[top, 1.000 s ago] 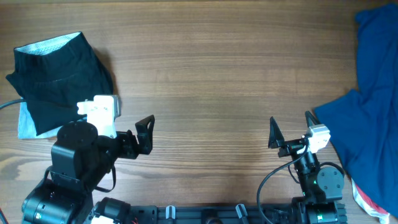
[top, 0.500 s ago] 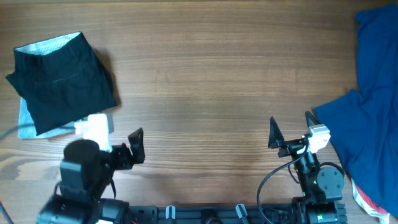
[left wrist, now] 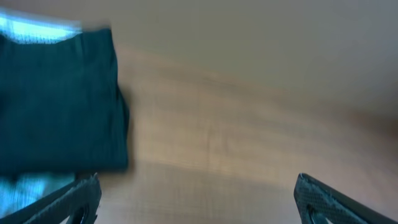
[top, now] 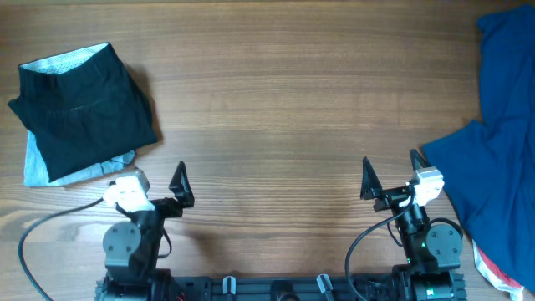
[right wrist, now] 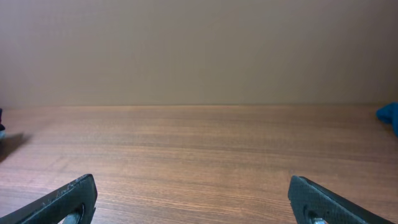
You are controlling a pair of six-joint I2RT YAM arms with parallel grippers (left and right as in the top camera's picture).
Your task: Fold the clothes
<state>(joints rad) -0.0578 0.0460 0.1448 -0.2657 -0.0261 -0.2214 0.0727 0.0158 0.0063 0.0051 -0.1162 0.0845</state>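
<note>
We see a wooden counter (top: 284,92) with a warm brown grain running left to right. In the right wrist view a plain beige wall (right wrist: 199,50) rises behind its far edge.

We count one black garment, the clothes (top: 84,109). It lies flat near the far-left corner as a compact, roughly square bundle, with its whitish waistband along the far side. One pale blue piece of cloth (top: 38,167) peeks out from under its left and near sides, touching it. Bright blue fabric (top: 501,150) is draped along the right edge, well apart from the clothes. We cannot tell whether it is one piece or several.

Two arms stand at the near edge, one towards each near corner. The left gripper (left wrist: 196,193) has its jaws spread wide and empty above bare wood, near the clothes but not touching them. Its wrist view is blurred. The right gripper (top: 389,171) has its jaws just as wide and also holds nothing, facing open counter, with the blue fabric just beside it. One dark cable (top: 50,221) loops over the counter by the near-left corner.
</note>
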